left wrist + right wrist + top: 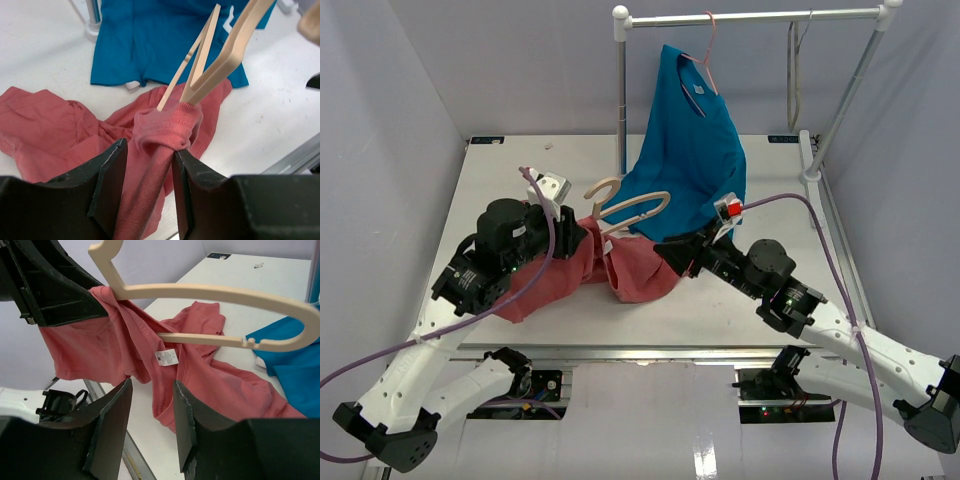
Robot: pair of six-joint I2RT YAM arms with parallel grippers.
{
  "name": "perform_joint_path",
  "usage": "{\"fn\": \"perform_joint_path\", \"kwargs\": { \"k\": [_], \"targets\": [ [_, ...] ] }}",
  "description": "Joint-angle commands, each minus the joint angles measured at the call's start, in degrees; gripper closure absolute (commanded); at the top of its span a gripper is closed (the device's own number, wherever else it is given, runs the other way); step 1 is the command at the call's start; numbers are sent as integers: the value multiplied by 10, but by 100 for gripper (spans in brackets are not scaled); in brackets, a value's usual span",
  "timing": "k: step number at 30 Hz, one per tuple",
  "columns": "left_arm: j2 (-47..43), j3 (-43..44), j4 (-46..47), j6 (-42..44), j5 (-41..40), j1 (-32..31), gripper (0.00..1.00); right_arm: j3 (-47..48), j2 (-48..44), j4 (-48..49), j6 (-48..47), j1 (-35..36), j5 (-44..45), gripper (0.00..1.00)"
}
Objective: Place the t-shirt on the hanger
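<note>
The beige wooden hanger point(632, 205) is held above the table, its hook pointing to the back left. One arm is pushed into the collar of the red t-shirt point(638, 268), which drapes down onto the table. My left gripper point(582, 236) is shut on that cloth-covered arm; in the left wrist view the jaws point(150, 152) pinch the red fabric point(50, 125) wrapped over the hanger point(220, 55). My right gripper point(672, 250) is open and empty at the shirt's right side. In the right wrist view its fingers point(152, 387) hang over the t-shirt point(100, 350), below the hanger point(210, 292).
A blue t-shirt point(685, 150) hangs on a thin pink hanger point(706, 60) from the white rack point(750, 17), its hem resting on the table behind the beige hanger. A thin grey hanger point(794, 70) hangs at the rack's right. The rack's foot point(810, 172) stands at the table's right.
</note>
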Motion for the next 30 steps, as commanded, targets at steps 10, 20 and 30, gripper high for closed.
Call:
{"fn": "perform_joint_path", "kwargs": {
  "k": [10,20,30],
  "targets": [
    [-66,-52,88,-62,-26,-1,100,32,202,88,37,120,174,58],
    [-83,-69,104,-68,-20,-1,100,66,306,108,54,138,178,58],
    [-93,-77,113,-70,-20,-1,100,74,366,123,67,140,191,59]
  ]
}}
